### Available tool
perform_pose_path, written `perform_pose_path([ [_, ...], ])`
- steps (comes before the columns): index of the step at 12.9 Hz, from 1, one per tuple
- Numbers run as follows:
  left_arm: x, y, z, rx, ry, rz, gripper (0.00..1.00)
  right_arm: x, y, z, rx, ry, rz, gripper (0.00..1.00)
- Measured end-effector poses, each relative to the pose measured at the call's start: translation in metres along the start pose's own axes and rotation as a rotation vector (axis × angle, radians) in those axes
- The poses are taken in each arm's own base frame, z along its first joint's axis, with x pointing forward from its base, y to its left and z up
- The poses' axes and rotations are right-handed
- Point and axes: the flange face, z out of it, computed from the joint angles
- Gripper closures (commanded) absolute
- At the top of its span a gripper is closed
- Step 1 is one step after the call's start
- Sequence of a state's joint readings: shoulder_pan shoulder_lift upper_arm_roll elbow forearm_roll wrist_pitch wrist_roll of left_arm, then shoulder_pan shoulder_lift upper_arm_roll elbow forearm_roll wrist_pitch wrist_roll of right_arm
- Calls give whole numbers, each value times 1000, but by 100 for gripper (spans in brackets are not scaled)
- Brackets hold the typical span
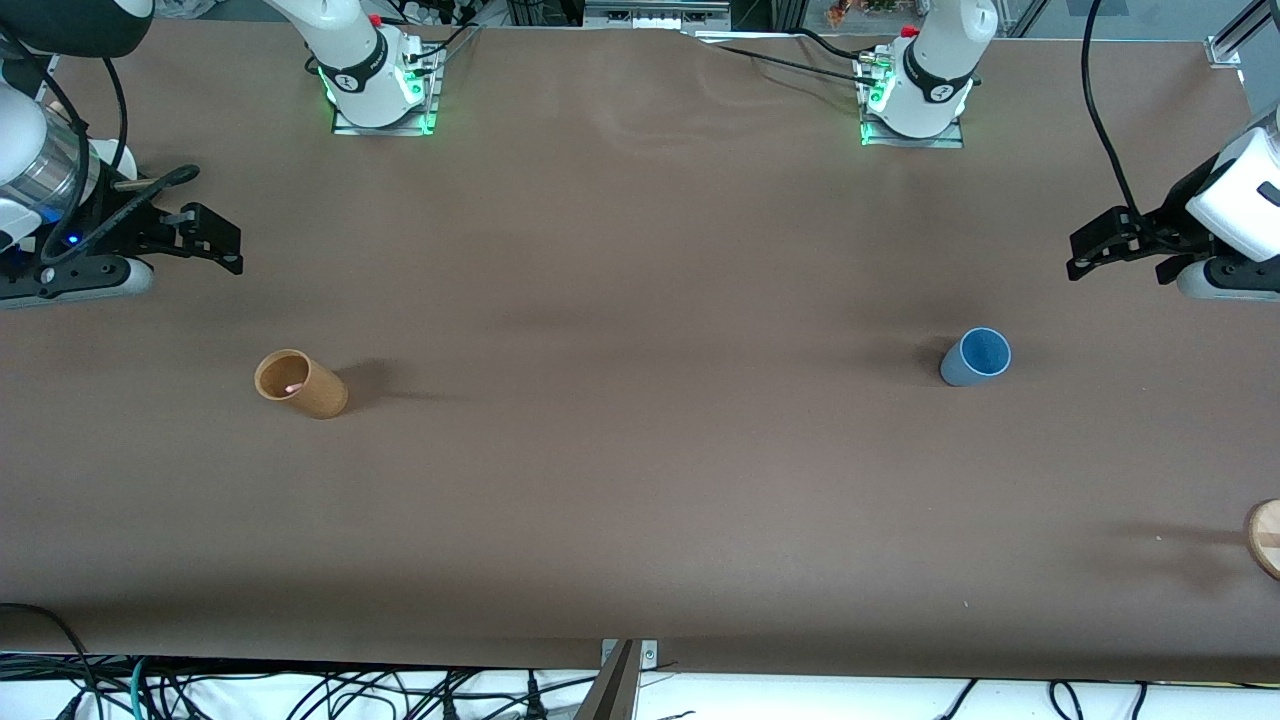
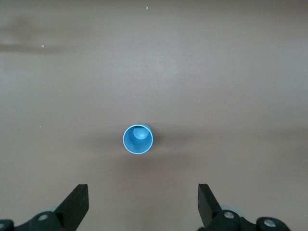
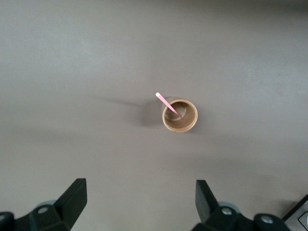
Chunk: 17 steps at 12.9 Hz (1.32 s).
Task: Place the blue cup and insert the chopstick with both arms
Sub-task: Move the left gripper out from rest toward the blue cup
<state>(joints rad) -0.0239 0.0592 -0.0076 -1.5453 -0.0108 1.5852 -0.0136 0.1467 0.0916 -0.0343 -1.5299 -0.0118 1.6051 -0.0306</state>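
The blue cup [image 1: 975,357] stands upright on the table toward the left arm's end; it looks empty in the left wrist view [image 2: 137,139]. The pinkish chopstick [image 3: 167,104] leans inside the tan cup [image 3: 180,116], its tip sticking out over the rim. The tan cup [image 1: 300,383] stands toward the right arm's end, with the chopstick's tip [image 1: 293,387] just visible inside it. My left gripper [image 1: 1085,250] hangs open and empty over bare table near the blue cup; its jaws [image 2: 143,202] are wide apart. My right gripper [image 1: 232,245] hangs open and empty over bare table near the tan cup, its jaws [image 3: 141,199] wide apart too.
A round wooden disc [image 1: 1265,537] lies at the table's edge at the left arm's end, nearer the camera than the blue cup. Cables and a metal bracket [image 1: 628,655] sit along the table's near edge. The brown table [image 1: 640,450] between the cups is bare.
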Motion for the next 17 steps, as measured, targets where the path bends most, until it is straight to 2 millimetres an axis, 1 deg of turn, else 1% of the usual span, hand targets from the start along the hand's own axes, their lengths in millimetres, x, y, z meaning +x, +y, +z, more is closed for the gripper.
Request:
perform_pose_path([
  [5,0,7,1,0,-3,13,0,-1,0,-1,0,2,13,0],
  [13,0,6,2,0,-7,12,0,-1,0,-2,0,3,14,0],
  [15,3,4,10,-5,-23,7,0,-1,0,-2,0,4,14,0],
  [17,11,1,29,-19,-57,-1,0,-1,1,-2,0,4,16,0],
])
